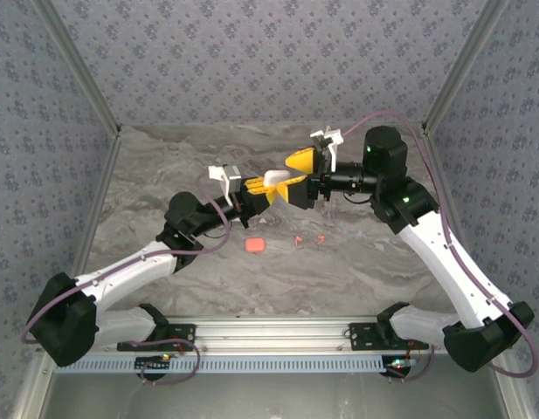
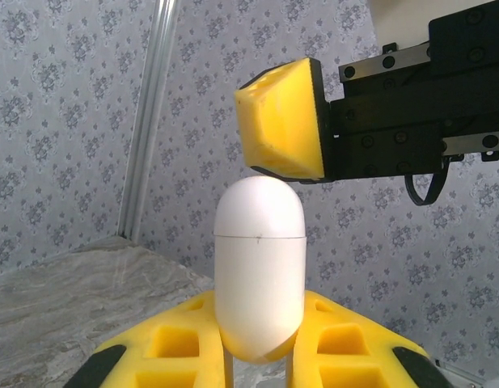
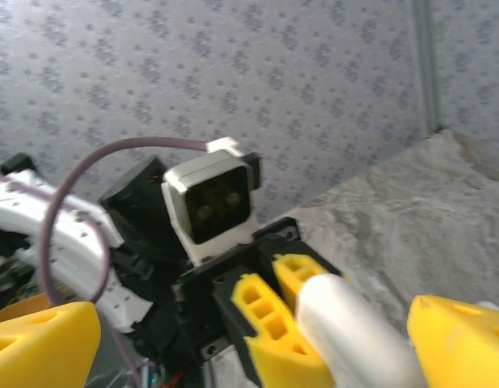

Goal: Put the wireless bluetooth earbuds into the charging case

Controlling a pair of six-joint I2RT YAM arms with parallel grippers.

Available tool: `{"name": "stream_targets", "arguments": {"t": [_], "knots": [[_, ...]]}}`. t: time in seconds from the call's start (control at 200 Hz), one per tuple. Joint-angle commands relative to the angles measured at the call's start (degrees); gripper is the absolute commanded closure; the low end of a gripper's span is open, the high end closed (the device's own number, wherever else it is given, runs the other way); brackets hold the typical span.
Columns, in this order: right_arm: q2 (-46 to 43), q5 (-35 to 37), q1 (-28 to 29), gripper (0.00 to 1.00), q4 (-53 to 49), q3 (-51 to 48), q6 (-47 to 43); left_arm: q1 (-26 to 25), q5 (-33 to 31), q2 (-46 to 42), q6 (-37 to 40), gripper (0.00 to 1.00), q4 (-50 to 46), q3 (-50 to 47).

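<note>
Earbuds (image 1: 297, 239): two coral ones lay loose on the worktop (image 1: 339, 279), side by side, just right of the coral case (image 1: 256, 246), on the arm-base side of both tools. Couldn't make out any white ones. The white case (image 2: 259, 267) was held up off the worktop, its lower half clamped in the left tool (image 2: 257, 356). Its long axis ran straight out from that tool's fingers, with the rounded lid end pointing at the right tool (image 1: 297, 175). The lid seam looked closed. The right tool was spread wide, carrying nothing, with one finger (image 2: 281, 121) right at the cap and the other off to the far side. Whether it touched the cap, couldn't tell. Key relation: the lid end faced the right tool, so that arm looked placed to work the lid. The earbuds sat about equally near both tools from above, but only the right one was free to fetch them.
</note>
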Motion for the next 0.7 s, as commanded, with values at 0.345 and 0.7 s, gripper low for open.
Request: {"name": "stream_targets", "arguments": {"t": [0.345, 0.7], "knots": [[-5.8, 29.3, -2.8, 0.0, -5.9, -6.2, -1.3, 1.9, -4.4, -0.9, -5.4, 1.0, -9.1, -6.0], [1.3, 27.5, -3.1, 0.0, -6.2, -9.2, 0.5, 8.2, -12.4, -12.3, -11.1, 1.0, -29.0, -21.3]]}}
